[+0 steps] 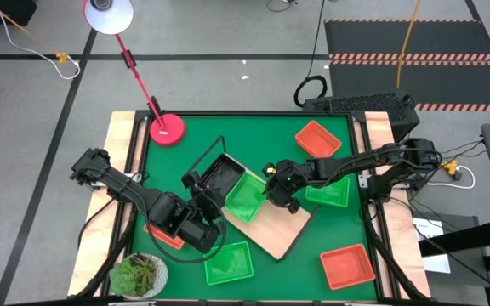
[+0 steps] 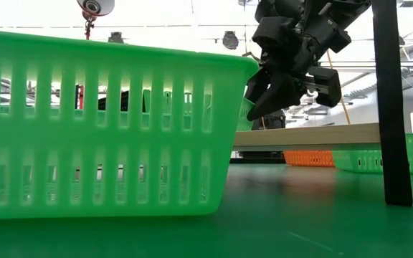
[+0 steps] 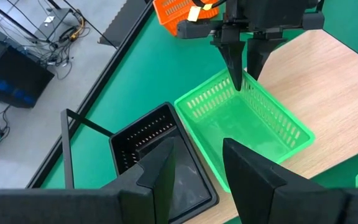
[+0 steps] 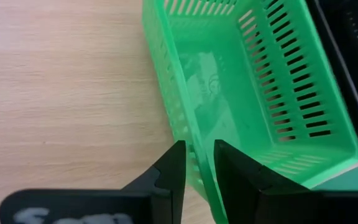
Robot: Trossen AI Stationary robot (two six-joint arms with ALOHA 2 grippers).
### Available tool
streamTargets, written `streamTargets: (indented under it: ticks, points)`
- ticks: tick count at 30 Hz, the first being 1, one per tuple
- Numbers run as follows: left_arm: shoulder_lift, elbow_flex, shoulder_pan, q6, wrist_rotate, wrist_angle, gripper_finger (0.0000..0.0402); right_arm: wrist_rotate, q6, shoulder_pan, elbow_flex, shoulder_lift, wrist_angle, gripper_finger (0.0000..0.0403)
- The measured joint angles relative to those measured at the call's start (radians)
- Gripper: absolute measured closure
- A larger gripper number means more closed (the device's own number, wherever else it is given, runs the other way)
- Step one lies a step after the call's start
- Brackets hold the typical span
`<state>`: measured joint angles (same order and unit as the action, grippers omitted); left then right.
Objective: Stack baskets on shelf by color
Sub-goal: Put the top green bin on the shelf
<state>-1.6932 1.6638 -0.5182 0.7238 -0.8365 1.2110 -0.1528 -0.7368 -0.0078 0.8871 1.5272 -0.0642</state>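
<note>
The light-wood shelf (image 1: 283, 225) lies slantwise on the green mat. A green basket (image 1: 245, 200) sits on it next to a black basket (image 1: 222, 174) at the shelf's far-left end. My right gripper (image 1: 270, 194) reaches in from the right and is shut on the green basket (image 4: 247, 81). My left gripper (image 3: 197, 168) is open and touches nothing. It hovers on the near-left side of the two baskets (image 1: 211, 217). In the low view the right gripper (image 2: 260, 100) shows above the shelf board (image 2: 307, 135). My right gripper pinches the green basket's long side wall (image 4: 194, 140), the one toward the table's right, one finger inside the basket and one outside. Its fingers (image 3: 236, 65) come from above, pointing down across the rim (image 3: 257, 90). The basket sits flat with its bottom on the shelf board.
Loose baskets lie on the mat: red at far right (image 1: 317, 138), green under the right arm (image 1: 328, 192), red at near right (image 1: 347, 265), green near the front edge (image 1: 228, 262), red under the left arm (image 1: 162, 238). Also here are a red lamp base (image 1: 167, 129) and a potted plant (image 1: 139, 274).
</note>
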Motion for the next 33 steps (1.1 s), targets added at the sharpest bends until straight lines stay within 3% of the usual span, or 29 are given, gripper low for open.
streamTargets:
  ticks: [19,33]
  points:
    - [0.0,0.0,-0.003,-0.004,0.002,0.0,0.0263,0.0,0.031,0.001,0.0,-0.002,-0.025,0.0323]
    - [-0.001,0.0,-0.003,-0.008,0.001,-0.001,0.0263,0.0,0.066,0.023,0.0,-0.08,-0.044,0.0323]
